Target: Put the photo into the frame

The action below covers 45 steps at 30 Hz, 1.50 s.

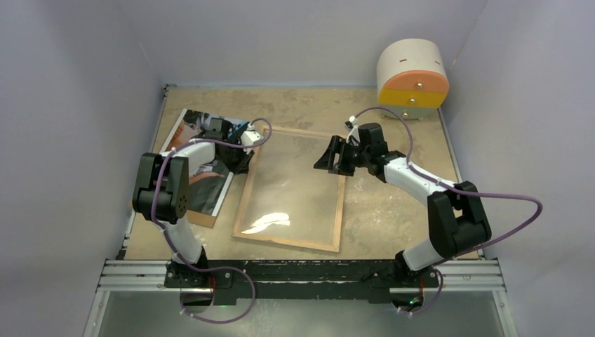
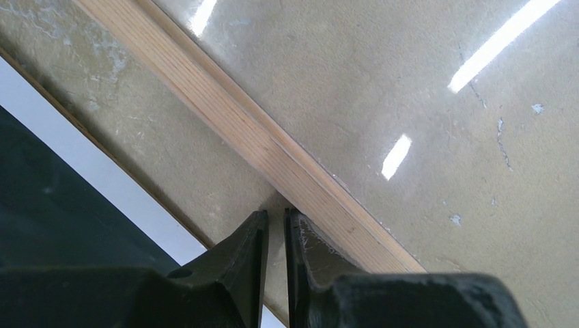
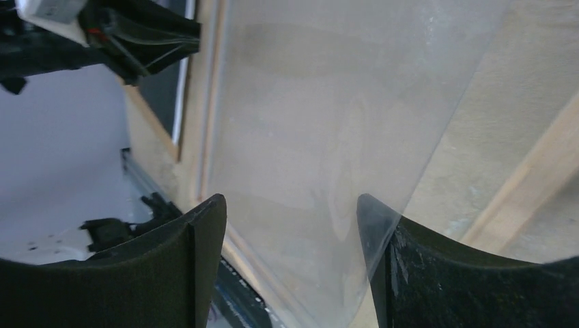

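Left gripper (image 2: 275, 213) pressed almost together with nothing between, tips at the left wooden rail of the frame (image 1: 342, 203), right gripper (image 3: 290, 199) spread wide at its right side, frame flat on table (image 1: 393, 203), photo (image 1: 210, 188) lying just left, outside it

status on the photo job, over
Left gripper nearly shut beside frame rail. Right gripper open over the glass. Photo outside frame, under left arm.
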Each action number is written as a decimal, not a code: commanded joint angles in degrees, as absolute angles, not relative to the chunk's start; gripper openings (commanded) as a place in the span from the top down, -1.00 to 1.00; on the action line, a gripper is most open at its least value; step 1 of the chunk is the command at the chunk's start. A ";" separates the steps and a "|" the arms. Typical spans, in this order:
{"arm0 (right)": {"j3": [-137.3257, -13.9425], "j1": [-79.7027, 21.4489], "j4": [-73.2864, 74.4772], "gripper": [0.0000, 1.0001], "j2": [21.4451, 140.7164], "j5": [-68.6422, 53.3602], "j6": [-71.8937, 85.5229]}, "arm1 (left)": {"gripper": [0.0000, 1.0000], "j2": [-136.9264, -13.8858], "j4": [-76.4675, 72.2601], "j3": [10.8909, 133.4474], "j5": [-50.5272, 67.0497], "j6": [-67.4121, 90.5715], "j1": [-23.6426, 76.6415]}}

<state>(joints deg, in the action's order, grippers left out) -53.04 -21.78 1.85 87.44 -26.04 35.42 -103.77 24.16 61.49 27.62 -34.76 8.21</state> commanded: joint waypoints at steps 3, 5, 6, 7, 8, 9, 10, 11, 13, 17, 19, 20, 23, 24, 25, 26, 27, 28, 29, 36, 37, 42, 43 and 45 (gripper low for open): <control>-49.08 -19.75 -9.91 -0.43 85.96 -38.73 42.09 | 0.66 -108.81 34.52 57.13 29.59 -34.00 9.15; -48.67 -19.48 -10.40 -0.42 86.11 -39.49 42.42 | 0.67 -108.81 34.74 57.21 30.19 -34.02 8.85; -48.42 -19.43 -11.13 -0.41 86.25 -40.13 42.82 | 0.67 -108.81 34.86 57.28 30.42 -34.04 8.75; -48.15 -19.42 -12.44 -0.40 86.30 -40.69 43.38 | 0.67 -108.81 34.89 57.36 30.64 -34.04 8.66; -47.68 -19.42 -14.31 -0.39 86.31 -41.41 44.24 | 0.67 -108.74 34.94 57.39 30.83 -34.02 8.62; -47.04 -19.42 -16.43 -0.37 86.31 -42.51 45.62 | 0.68 -108.72 34.97 57.32 31.03 -33.93 8.61; -46.50 -19.42 -18.70 -0.35 86.39 -43.56 46.82 | 0.68 -108.76 35.06 57.38 31.29 -33.85 8.54; -46.23 -19.42 -20.49 -0.32 86.40 -44.35 47.82 | 0.69 -108.73 35.19 57.44 31.55 -33.84 8.46; -46.02 -19.42 -22.45 -0.22 86.33 -44.82 48.53 | 0.70 -108.72 35.43 57.60 32.07 -33.84 8.23; -45.24 -19.41 -24.50 0.13 86.94 -45.58 48.63 | 0.72 -108.39 36.82 58.77 33.57 -34.46 6.60; -43.67 -19.42 -28.71 0.21 87.39 -46.50 50.98 | 0.73 -108.34 37.35 59.41 34.28 -34.82 5.66; -42.25 -19.42 -31.96 0.18 87.47 -47.05 52.56 | 0.73 -108.23 37.69 59.73 34.66 -34.93 5.27; -41.43 -19.42 -35.92 0.07 87.62 -46.29 53.77 | 0.74 -107.77 37.70 59.38 35.24 -35.32 4.92; -41.41 -19.42 -36.14 0.09 87.63 -46.13 53.49 | 0.75 -107.69 37.46 59.17 35.24 -35.33 4.92; -41.21 -19.42 -36.84 0.10 87.63 -46.37 53.53 | 0.75 -107.67 37.44 59.08 35.31 -35.40 4.92; -41.11 -19.42 -37.72 0.14 87.89 -46.74 53.80 | 0.75 -107.75 37.52 59.06 35.40 -35.56 4.92; -41.24 -19.42 -38.62 0.20 88.22 -47.13 54.30 | 0.75 -107.85 37.42 59.06 35.34 -35.66 4.92; -41.29 -19.42 -39.80 0.27 88.62 -47.50 55.15 | 0.75 -107.89 37.25 59.06 35.27 -35.72 4.92; -41.35 -19.42 -40.87 0.33 89.20 -48.12 56.37 | 0.75 -108.03 37.12 59.06 35.25 -35.77 4.92; -41.44 -19.42 -48.58 0.87 91.52 -48.40 62.69 | 0.76 -108.15 36.78 58.80 35.53 -35.91 4.92; -41.40 -19.42 -49.20 0.92 91.64 -48.28 62.91 | 0.76 -108.11 36.77 58.72 35.48 -35.93 4.92; -41.63 -19.51 -52.20 1.00 91.52 -48.36 63.79 | 0.76 -108.43 36.65 58.71 35.24 -36.04 4.92; -41.62 -19.51 -52.35 1.00 91.31 -48.54 63.73 | 0.76 -108.54 36.65 58.63 35.24 -36.08 4.92; -41.64 -19.47 -52.47 1.00 91.10 -48.73 64.02 | 0.77 -108.68 36.44 58.62 35.24 -36.10 4.92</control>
